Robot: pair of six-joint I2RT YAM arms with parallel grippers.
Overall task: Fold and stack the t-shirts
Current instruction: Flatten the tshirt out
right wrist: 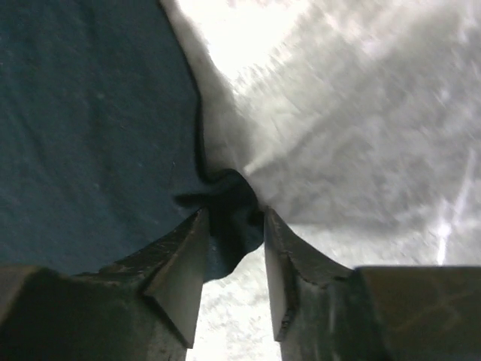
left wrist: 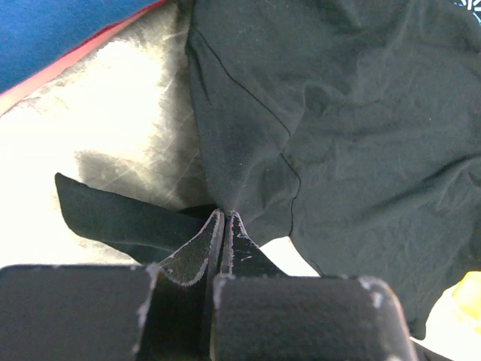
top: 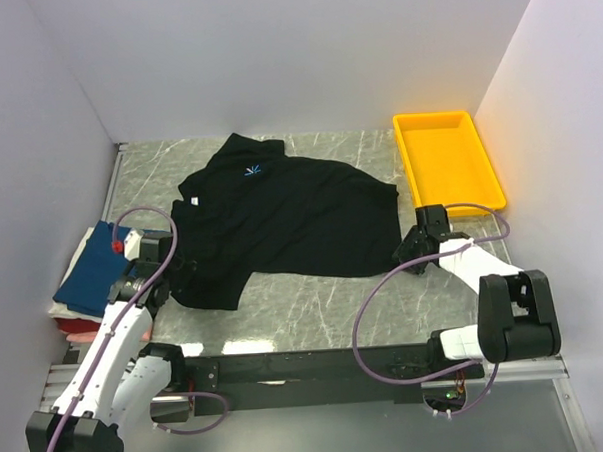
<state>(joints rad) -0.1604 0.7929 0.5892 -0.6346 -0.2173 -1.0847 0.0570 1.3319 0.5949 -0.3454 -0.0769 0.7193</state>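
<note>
Far left: a folded navy-blue t-shirt [top: 92,278] tops a finished pile at the table [top: 315,307] edge, with the red t-shirt [left wrist: 90,45] showing as a thin edge beneath it; this part of the task appears done. Left of centre: the left gripper [left wrist: 224,224] is clenched on a pinch of the black t-shirt [top: 281,217] at its near-left edge, the cloth rising to a peak at the fingertips. Centre: the black t-shirt lies spread and rumpled across the middle of the table, collar toward the left, not yet folded. Right of centre: the right gripper [right wrist: 233,222] sits at the shirt's near-right corner, jaws partly apart with a bunched bit of hem between them; whether they press it cannot be told. Far right: a yellow tray [top: 447,165] stands apart from the shirt. Remaining, by estimate: fold the black shirt and add it to the pile.
</note>
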